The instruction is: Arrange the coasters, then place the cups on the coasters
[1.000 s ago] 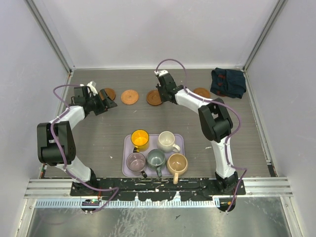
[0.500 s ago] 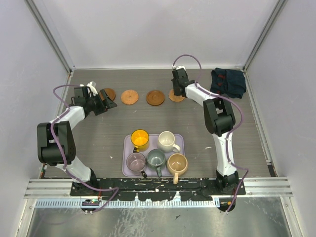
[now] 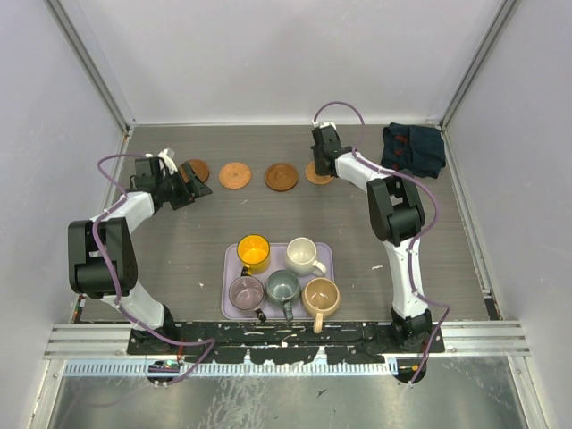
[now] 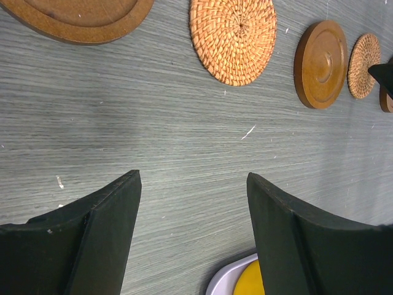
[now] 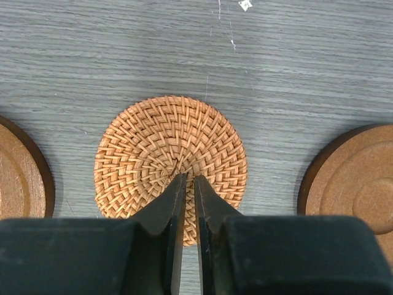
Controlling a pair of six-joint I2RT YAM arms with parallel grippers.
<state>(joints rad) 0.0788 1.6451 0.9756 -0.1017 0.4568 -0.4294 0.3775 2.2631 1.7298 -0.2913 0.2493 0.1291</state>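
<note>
**Top external view: coasters (image 3: pixel 235 175) in a row, cups (image 3: pixel 283 287) waiting on the tray (image 3: pixel 229 268)**

Shows a line of coasters across the far side of the counter (image 3: pixel 179 241), spaced apart, alternating plain wood and woven. Shows four discs from above. Reveals a fifth coaster (image 5: pixel 353 178) only at the right edge of both wrist views, hidden from above by the right arm. Places all five cups (yellow, white, mauve, grey-green and tan) close together on the lilac tray near the arm bases, well apart from the row. Leaves a dark cloth (image 3: pixel 413 148) bunched in the far right corner.

Puts the right jaws directly over the centre of the woven coaster (image 5: pixel 171 163), fourth from the left, clenched to a thin slit and grasping nothing. Cannot tell whether touching the weave or hovering just above. Puts the left jaws beside the leftmost wood coaster (image 4: pixel 80 15), released wide and empty over bare counter.

Looks like the arranging step near its end, with no cup on a coaster yet.

Possible trouble from here:
- Dragging the woven coaster sideways on lifting away, through a tip snagged in the weave, and pushing it out of line.
- Clipping a neighbouring cup or handle while reaching into the tight cluster on the tray, tipping one over.
- Setting a cup off-centre on a wood disc, leaving it tilted on the raised rim.
</note>
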